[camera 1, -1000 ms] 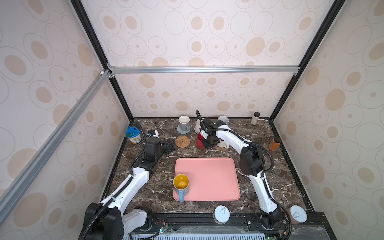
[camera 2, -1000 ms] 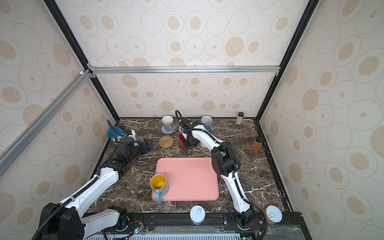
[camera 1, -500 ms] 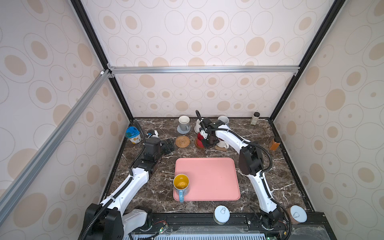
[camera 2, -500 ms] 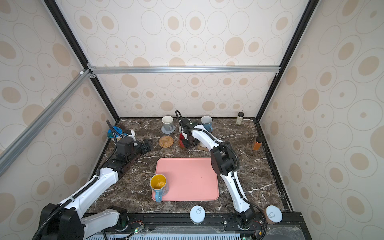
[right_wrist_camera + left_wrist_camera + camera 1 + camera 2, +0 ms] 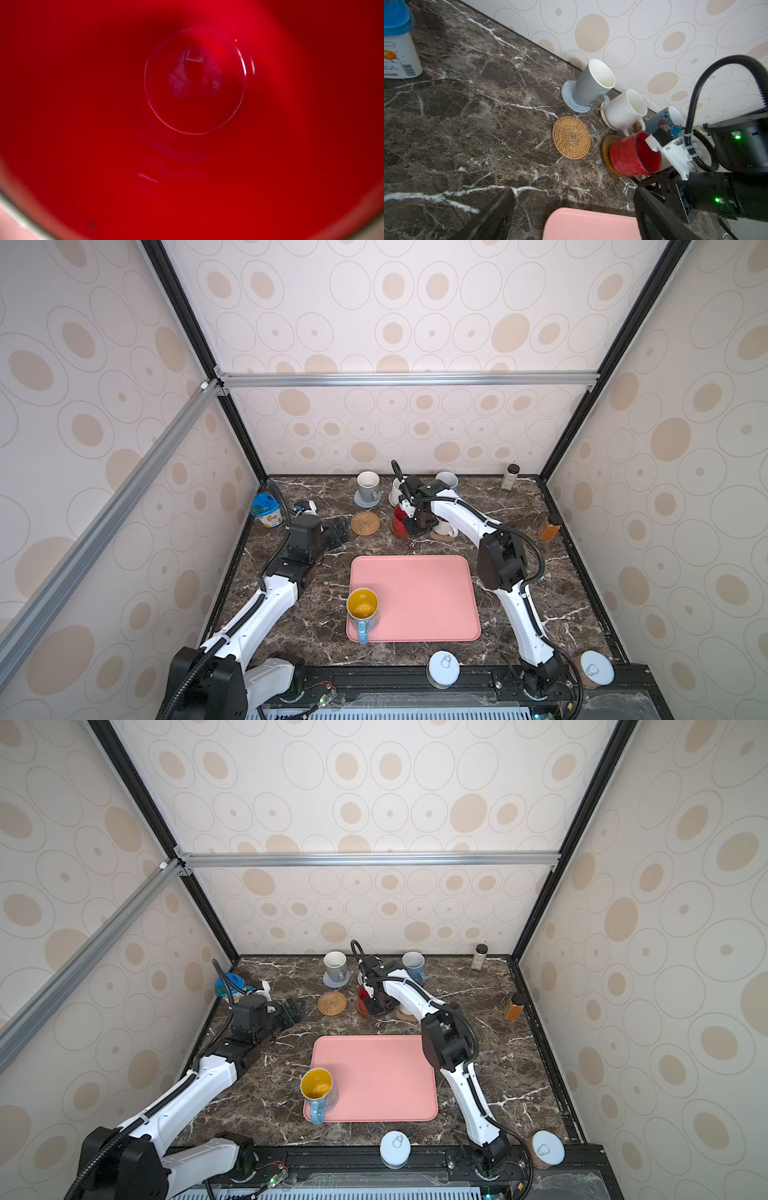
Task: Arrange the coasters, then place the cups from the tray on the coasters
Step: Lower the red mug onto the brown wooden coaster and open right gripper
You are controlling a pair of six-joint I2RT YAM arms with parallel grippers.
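My right claw [image 5: 409,521] is at the upper middle of the table in both top views. It is closed down narrow beside the glossy red mug [image 5: 627,158], which sits on a brown wooden disc coaster [image 5: 604,154]. Its wrist camera shows only the red interior, so I cannot tell whether it pinches the handle. My left claw [image 5: 572,191] stands wide with nothing between its fingers, left of centre, near the tan rattan round coaster [image 5: 571,137]. The grey mug [image 5: 591,87] stands on the grey-blue knit round coaster [image 5: 569,99], and the white mug [image 5: 625,110] on the cream woven round coaster [image 5: 605,122]. The flat pink rectangular tray [image 5: 424,593] lies low in the frame. The blue mug with yellow inside [image 5: 363,608] is at its lower left corner.
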